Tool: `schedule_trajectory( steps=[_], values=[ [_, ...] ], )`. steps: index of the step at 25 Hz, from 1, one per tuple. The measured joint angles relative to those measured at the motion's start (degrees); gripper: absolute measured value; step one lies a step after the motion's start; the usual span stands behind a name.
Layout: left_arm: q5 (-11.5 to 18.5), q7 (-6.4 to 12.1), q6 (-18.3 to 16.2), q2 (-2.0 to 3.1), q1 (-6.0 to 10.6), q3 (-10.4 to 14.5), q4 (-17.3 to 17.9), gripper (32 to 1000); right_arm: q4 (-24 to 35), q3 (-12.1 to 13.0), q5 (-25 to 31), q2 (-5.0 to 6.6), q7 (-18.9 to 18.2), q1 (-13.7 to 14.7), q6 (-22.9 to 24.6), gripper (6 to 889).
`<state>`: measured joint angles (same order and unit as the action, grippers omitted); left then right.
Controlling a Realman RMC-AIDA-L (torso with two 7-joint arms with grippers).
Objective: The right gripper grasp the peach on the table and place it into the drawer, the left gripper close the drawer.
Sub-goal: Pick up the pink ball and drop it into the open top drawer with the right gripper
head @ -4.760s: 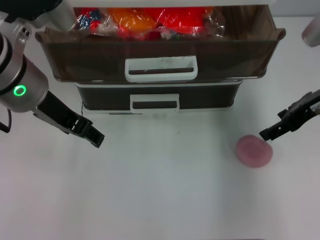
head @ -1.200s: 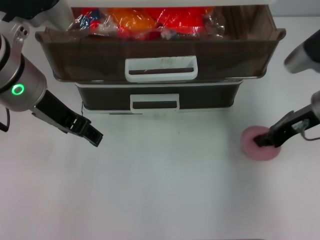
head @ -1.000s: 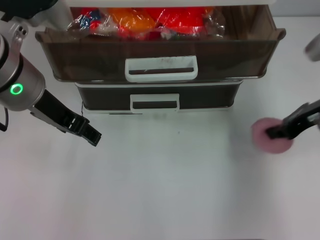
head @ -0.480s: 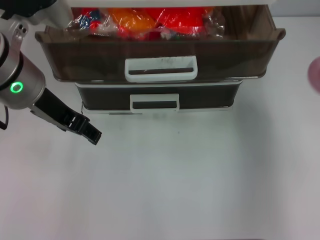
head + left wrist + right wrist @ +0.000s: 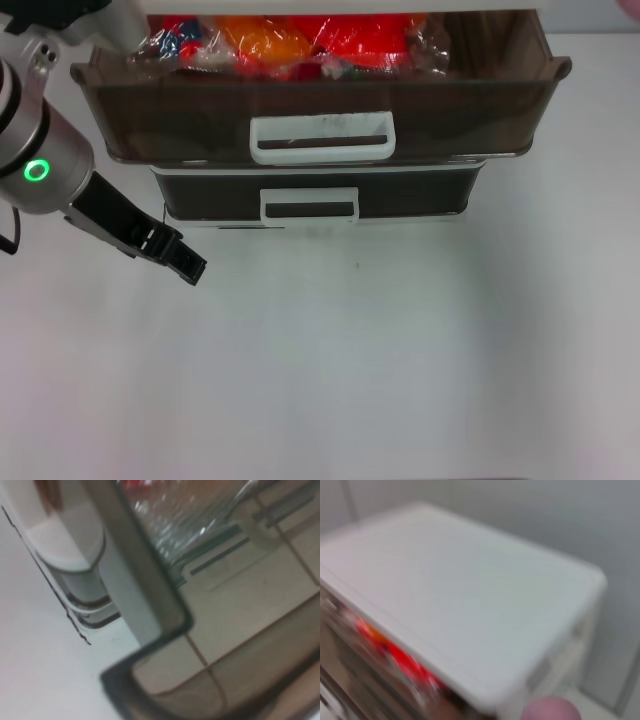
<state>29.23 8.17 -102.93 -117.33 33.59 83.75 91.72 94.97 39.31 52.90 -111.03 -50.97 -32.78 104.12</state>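
Peach (image 5: 551,709) lifted off table (image 5: 400,380) (right tool's grip unseen); left tool (image 5: 186,265) pressed together.

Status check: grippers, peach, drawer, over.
Left gripper low over the table, left of the drawer. Right gripper out of view. Peach seen beside the cabinet top. Drawer open.

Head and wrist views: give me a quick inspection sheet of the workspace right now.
Surface: white table, bare in front of the drawer unit.
Job's things: drawer open; peach visible only at the edges of the head and right wrist views, beside the white cabinet top.
Clutter: red and orange packets in the drawer.
Grippers: left gripper low by the unit's left corner; right gripper not in view.
Cables: a black one by the left arm.
Surroundings: lower drawer closed.
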Motion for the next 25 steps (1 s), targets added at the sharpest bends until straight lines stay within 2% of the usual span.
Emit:
schedule_trajectory(
  steps=[3,8,11,14,19,25],
  values=[
    [0.01,0.00,0.01,0.00,0.48,0.00,-0.03,815,-1.54,0.97,7.48,1.64,0.64,-1.04,0.00,60],
    [0.04,0.00,0.01,0.00,0.61,0.01,-0.13,815,-5.18,4.15,11.69,1.83,0.23,-3.81,-0.24,58],
    [0.04,0.00,0.03,0.00,0.70,0.01,-0.15,815,-9.04,7.71,12.14,1.61,-0.75,-6.23,-0.40,57],
    [0.04,0.00,0.09,0.00,1.13,0.00,-0.29,815,-13.36,9.50,12.04,1.18,-2.28,-8.68,-0.49,60],
    [0.04,0.00,0.10,0.00,1.50,0.01,-0.65,815,-17.41,9.92,12.01,0.50,-3.90,-11.33,-0.60,69],
    [0.04,0.00,0.10,0.00,1.50,0.01,-0.67,815,-18.07,9.96,12.29,-0.16,-4.27,-12.06,-0.65,79]
  ],
)
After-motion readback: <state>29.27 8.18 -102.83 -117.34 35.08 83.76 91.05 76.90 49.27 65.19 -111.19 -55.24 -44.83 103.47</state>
